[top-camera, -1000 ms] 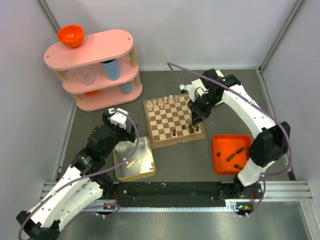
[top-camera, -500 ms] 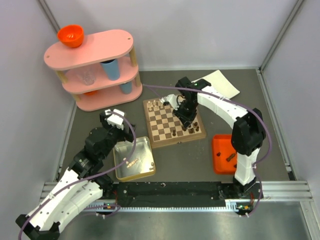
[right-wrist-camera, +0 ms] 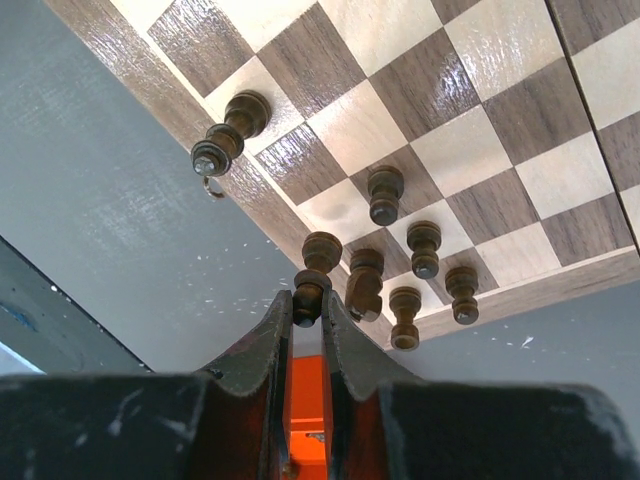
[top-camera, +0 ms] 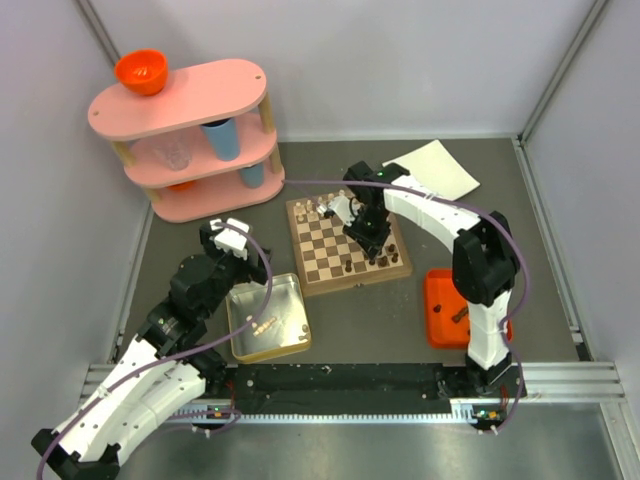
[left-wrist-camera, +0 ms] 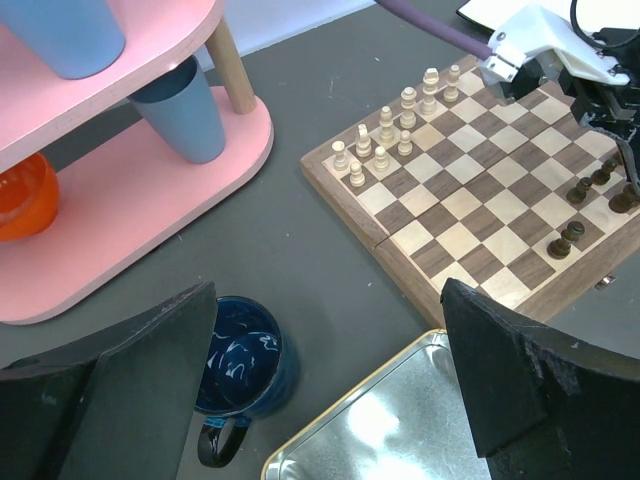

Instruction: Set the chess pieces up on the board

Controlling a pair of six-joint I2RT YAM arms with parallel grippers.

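My right gripper [right-wrist-camera: 307,308] clasps a small dark brown wooden chessman [right-wrist-camera: 308,287] over the near right corner of the checked wooden chessboard [right-wrist-camera: 480,90]; lower straight, clear of neighbouring chessmen [right-wrist-camera: 364,285].

top: overhead, far | left wrist: oblique, near | right wrist: close | shared: board [top-camera: 325,252]
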